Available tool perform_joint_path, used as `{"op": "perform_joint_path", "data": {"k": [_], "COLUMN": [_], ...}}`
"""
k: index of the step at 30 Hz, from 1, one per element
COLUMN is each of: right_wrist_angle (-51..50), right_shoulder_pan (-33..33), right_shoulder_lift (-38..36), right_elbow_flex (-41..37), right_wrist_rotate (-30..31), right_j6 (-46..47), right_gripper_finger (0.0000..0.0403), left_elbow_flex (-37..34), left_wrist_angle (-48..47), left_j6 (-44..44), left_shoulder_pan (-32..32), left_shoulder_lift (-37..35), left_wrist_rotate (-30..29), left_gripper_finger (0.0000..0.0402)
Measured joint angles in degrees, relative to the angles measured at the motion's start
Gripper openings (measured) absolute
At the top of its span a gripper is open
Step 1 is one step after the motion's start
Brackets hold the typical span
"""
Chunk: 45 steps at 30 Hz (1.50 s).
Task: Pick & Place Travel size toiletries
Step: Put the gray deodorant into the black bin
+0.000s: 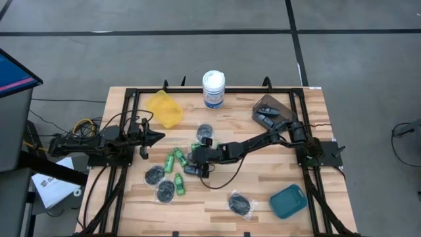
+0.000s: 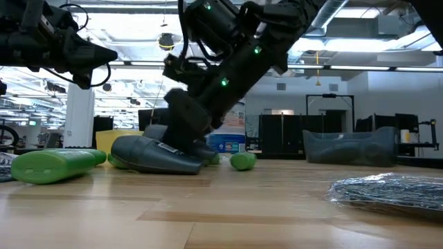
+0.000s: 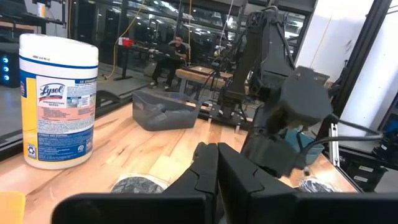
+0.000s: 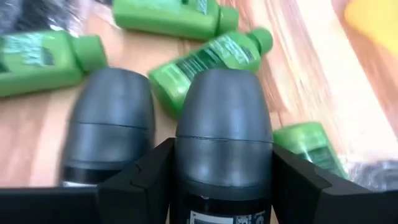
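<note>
Now, mid-table, closing on a dark bottle.

At nine o'clock my left gripper [image 1: 156, 137] waits near the yellow plastic bin [image 1: 164, 108], fingers pressed together, holding nothing. Toward the centre lie the bright green mini bottles [image 1: 173, 160] and flat round dark discs in shiny wrap [image 1: 155, 174], scattered on the wooden table [image 1: 217, 197]. Just right of them, my right gripper [image 4: 222, 186] has its jaws set around a dark blue-grey oblong mini bottle [image 4: 224, 124], smooth, rounded, matte. A twin bottle [image 4: 111, 121] lies close alongside at its six o'clock. I judge the rounded body could squirt out if squeezed off-centre, and lifting may drag the neighbour or nudge the green bottle [image 4: 208, 59] just beyond.
</note>
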Motion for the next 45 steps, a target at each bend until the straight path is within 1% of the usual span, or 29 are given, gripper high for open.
{"op": "perform_joint_path", "data": {"k": [3,7,9,11,16,21,23,26,28,32,35,40,45], "right_wrist_angle": [-0.2,-3.7,-7.3,-10.3,-23.5,-38.2,-41.9,-45.9,-46.8,-46.2,-46.0,-43.3,-42.3], "right_shoulder_pan": [0.3,0.1,-0.1,-0.3,-0.5,-0.6,-0.6,-0.7,-0.9,-2.8,-5.3,-9.8,-16.4], "right_shoulder_lift": [-1.9,-6.4,-9.4,-12.6,-22.2,-32.3,-36.6,-43.6,-48.2,-57.2,-62.2,-66.5,-65.7], "right_elbow_flex": [0.4,0.4,0.3,0.3,0.3,0.2,-1.2,-5.5,-9.5,-19.4,-26.5,-35.9,-39.8], "right_wrist_rotate": [0.0,0.2,1.8,4.1,13.0,20.1,22.8,25.9,27.1,28.0,28.8,28.7,28.6], "right_j6": [-1.8,-4.0,-5.5,-7.2,-9.1,-5.5,-3.2,1.4,4.8,10.9,15.0,19.2,17.8], "right_gripper_finger": [0.0197,0.0197,0.0197,0.0197,0.0197,0.0198,0.0198,0.0198,0.0198,0.0198,0.0198,0.0198,0.0198], "left_elbow_flex": [0.0,0.0,0.0,0.0,0.0,0.0,0.0,0.0,0.0,0.0,0.0,0.0,0.0], "left_wrist_angle": [-0.1,0.0,0.1,0.3,0.6,1.0,1.1,1.3,1.3,1.4,1.5,1.6,1.8], "left_j6": [0.0,0.1,0.1,0.0,0.0,0.0,0.0,0.0,0.0,0.0,0.0,0.0,0.0], "left_shoulder_pan": [0.0,0.0,0.0,0.0,0.0,0.0,0.0,0.0,0.0,0.0,0.0,0.0,0.0], "left_shoulder_lift": [0.0,0.1,0.2,0.2,0.4,0.4,0.4,0.4,0.4,0.4,0.4,0.4,0.4], "left_wrist_rotate": [0.2,0.3,0.3,0.3,0.2,0.3,0.3,0.3,0.3,0.3,0.3,0.3,0.4], "left_gripper_finger": [0.0002,0.0002,0.0002,0.0002,0.0002,0.0002,0.0002,0.0002,0.0002,0.0002,0.0002,0.0002,0.0002]}}
